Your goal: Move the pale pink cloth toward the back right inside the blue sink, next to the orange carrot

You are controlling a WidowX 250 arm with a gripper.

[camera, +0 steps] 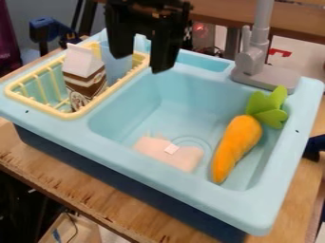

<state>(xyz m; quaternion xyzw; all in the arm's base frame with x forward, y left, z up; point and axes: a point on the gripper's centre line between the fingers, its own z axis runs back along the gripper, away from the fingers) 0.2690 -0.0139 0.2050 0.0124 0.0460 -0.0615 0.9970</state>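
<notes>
A wooden table (95, 197) lies beneath the whole scene. On it, below the pincer (143, 62), sits the light blue toy sink (158, 173). The pincer hangs over the sink's far part, its two fingers spread apart and gripping nothing. Right of it stands the grey faucet (253, 59); to its left and nearer the camera is the yellow rack (76, 115). Below and right of the pincer, the orange carrot (234, 142) lies in the basin, its long axis slanting, leaves toward the faucet and narrow tip toward the near rim. Just left of the pincer, the brown and white carton (86, 80) stands in the rack, its long axis close to upright and gabled top pointing up. Between carton and pincer is the blue cup (117, 64), partly hidden. Below the pincer, a flat pinkish piece (158, 148) with a small white tag (171, 149) lies on the basin floor.
</notes>
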